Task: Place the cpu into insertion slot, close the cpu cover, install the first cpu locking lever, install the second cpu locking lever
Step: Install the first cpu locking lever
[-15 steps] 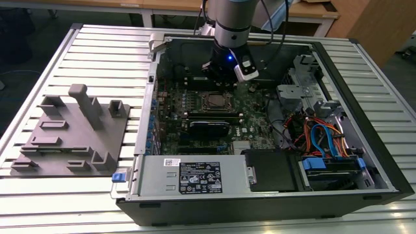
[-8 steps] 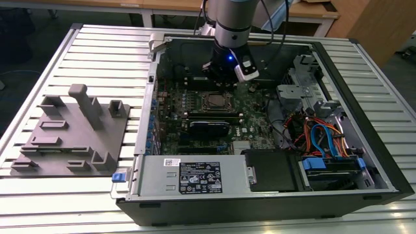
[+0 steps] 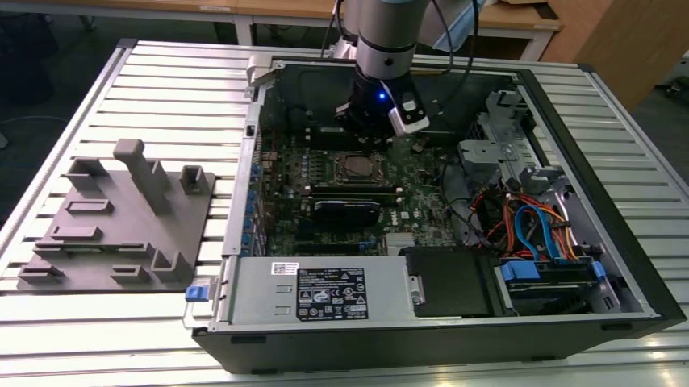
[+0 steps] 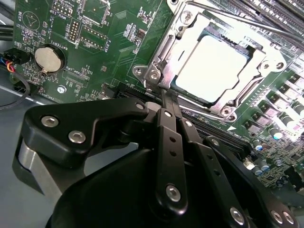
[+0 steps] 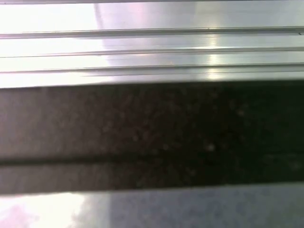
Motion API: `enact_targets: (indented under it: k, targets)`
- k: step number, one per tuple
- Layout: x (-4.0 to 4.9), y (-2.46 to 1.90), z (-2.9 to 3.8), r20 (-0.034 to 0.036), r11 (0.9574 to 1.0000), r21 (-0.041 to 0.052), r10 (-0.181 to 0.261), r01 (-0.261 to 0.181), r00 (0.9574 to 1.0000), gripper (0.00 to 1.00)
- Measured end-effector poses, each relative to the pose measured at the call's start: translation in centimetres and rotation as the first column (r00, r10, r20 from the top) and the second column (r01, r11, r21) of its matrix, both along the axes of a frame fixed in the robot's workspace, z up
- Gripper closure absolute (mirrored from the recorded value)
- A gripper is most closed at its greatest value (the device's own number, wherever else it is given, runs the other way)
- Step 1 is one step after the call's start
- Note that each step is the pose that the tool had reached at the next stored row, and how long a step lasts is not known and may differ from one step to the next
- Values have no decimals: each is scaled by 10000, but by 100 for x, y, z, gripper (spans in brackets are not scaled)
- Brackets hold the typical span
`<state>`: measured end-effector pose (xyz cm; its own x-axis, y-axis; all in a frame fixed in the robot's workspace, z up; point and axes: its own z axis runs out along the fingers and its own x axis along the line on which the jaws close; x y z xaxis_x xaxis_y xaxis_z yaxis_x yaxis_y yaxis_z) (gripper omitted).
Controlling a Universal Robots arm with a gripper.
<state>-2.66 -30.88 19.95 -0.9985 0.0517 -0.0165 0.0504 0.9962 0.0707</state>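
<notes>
The cpu (image 4: 213, 66) lies flat in the insertion slot (image 3: 353, 166) on the green motherboard, its silver top showing through the window of the cpu cover (image 4: 164, 57), which lies down over it. A thin metal locking lever (image 4: 228, 21) runs along the socket's far side. My gripper (image 4: 168, 102) is shut, its two black fingers pressed together. The tips sit at the socket's corner by the cover's hinge screws. I cannot tell whether the tips touch a lever. In the exterior view the gripper (image 3: 372, 133) hangs just behind the socket inside the open computer case.
The case (image 3: 603, 242) lies open on a slatted aluminium table (image 3: 161, 81). A grey fixture block (image 3: 119, 226) stands on the exterior view's left. Coloured cables (image 3: 528, 226) and a drive cage crowd the right. A coin battery (image 4: 49, 58) sits near the socket. The power supply (image 3: 312, 290) lines the front.
</notes>
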Motion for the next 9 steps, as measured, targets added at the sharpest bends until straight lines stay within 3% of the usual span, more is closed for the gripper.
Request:
enact_targets:
  k: [5, 9]
  targets:
    - [-3, 1, -1, 0, 10000, -13, -1, 1, 10000, 90]
    - [-4, -1, -13, -5, 9999, -124, -1, 1, 10000, 90]
